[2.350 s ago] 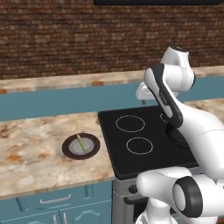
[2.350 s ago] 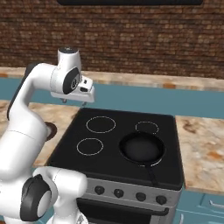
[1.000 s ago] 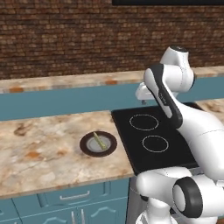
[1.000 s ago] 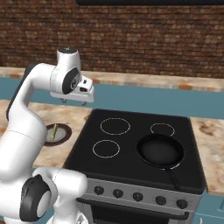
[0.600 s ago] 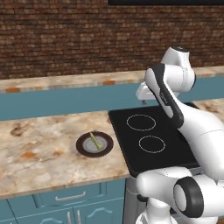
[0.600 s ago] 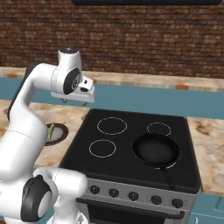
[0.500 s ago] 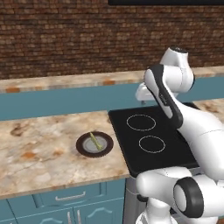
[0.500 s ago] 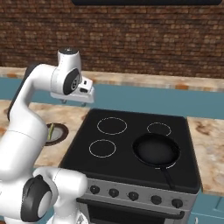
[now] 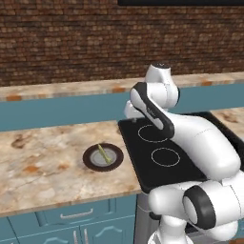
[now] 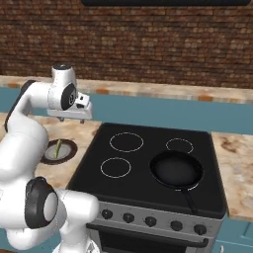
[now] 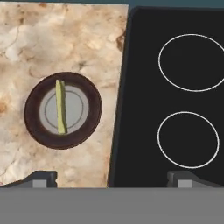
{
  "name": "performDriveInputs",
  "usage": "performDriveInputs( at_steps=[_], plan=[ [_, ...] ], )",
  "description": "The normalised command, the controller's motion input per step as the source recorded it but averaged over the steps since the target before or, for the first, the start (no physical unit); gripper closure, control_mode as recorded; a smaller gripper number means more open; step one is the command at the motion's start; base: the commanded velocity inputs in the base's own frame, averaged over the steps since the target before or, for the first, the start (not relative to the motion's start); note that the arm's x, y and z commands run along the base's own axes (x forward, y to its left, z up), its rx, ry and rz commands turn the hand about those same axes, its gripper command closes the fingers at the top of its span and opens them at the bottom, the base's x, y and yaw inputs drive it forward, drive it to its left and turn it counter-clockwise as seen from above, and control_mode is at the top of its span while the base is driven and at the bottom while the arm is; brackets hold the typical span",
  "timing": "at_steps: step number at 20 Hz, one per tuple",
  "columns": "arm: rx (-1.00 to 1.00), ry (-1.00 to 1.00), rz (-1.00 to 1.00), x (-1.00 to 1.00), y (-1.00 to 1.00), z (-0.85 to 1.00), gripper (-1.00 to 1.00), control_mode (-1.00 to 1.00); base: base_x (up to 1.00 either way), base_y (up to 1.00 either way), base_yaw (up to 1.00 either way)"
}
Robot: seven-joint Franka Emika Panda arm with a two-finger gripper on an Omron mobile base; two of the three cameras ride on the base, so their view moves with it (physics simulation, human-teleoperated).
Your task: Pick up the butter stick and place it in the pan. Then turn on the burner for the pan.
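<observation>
**Claw open above the desk, butter stick on the plate**

The claw (image 11: 111,177) is open and holds nothing; its tips stand wide apart, above the desk (image 11: 26,39) edge beside the stove (image 11: 144,100). The butter stick (image 11: 60,106) lies on the brown plate (image 11: 33,122). The pan (image 10: 176,170) sits on the stove's front right ring.

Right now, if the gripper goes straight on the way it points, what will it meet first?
The gripper points down at the seam between counter and cooktop. It would probably meet the cooktop's left edge first, right of the plate holding the butter stick. Depth is unclear.
</observation>
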Motion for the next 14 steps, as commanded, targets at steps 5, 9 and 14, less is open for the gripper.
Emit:
performDriveInputs(
  at_steps=[5, 9, 14],
  plan=[
    [-0.05, 0.07, 0.0, 0.42, 0.72, -0.42, -1.0, -1.0, 0.0, 0.0, 0.0],
    [0.0, 0.04, 0.0, 0.02, 0.59, -0.49, -1.0, -1.0, 0.0, 0.0, 0.0],
    [0.0, 0.07, 0.0, 0.01, 0.42, -0.52, -1.0, -1.0, 0.0, 0.0, 0.0]
  ],
)
